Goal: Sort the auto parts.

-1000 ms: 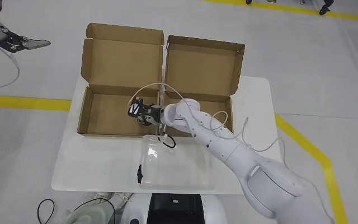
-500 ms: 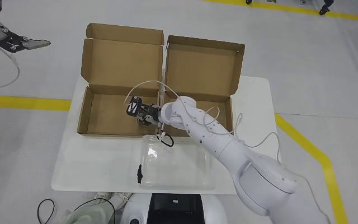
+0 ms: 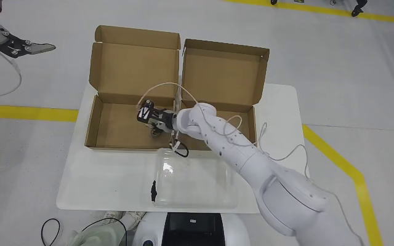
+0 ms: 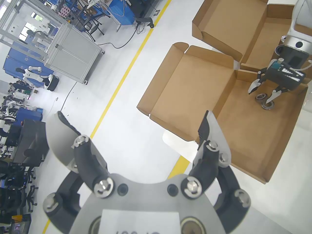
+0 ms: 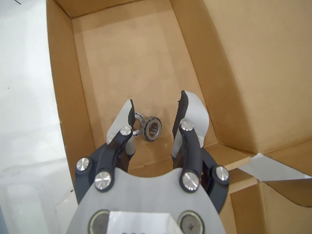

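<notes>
Right tool [image 5: 157,97] wide open, empty, over two bearings [image 5: 149,129], in cardboard box [image 5: 117,49], perhaps grazing one

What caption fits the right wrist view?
Open right gripper over two silver metal ring bearings in a brown cardboard box.

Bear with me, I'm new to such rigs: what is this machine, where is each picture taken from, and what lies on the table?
It is a two-armed robot at a white table. One picture looks down from above its arms; the other two come from a camera on each wrist. On the table stand two open cardboard boxes, left box and right box, plus a clear plastic tray. The right gripper hangs open in the left box, close over two metal bearings on its floor. The left gripper, also open, holds nothing.
</notes>
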Action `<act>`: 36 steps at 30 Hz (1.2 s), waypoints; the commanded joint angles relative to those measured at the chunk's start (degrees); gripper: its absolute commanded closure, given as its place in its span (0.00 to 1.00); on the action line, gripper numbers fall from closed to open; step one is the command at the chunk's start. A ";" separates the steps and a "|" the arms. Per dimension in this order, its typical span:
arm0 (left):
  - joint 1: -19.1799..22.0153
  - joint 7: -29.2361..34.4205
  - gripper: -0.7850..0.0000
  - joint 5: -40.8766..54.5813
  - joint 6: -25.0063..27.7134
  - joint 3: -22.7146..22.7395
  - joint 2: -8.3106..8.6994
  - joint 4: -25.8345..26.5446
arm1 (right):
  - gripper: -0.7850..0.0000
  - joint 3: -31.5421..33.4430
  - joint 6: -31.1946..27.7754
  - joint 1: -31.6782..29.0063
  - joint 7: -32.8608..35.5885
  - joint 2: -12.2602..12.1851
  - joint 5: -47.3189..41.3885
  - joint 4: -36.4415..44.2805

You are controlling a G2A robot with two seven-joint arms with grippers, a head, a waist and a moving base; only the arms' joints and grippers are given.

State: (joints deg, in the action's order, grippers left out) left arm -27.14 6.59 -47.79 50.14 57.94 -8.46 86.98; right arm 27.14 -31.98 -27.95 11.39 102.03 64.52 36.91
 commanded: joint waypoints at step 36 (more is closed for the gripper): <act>0.00 0.00 0.00 0.00 0.00 0.00 0.00 0.00 | 0.00 34.17 -1.18 -46.07 -6.29 -19.25 20.11 62.31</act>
State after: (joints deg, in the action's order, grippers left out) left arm -27.14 6.59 -47.79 50.14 57.94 -8.46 86.98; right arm 60.87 -33.38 -73.40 5.49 82.94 84.48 98.58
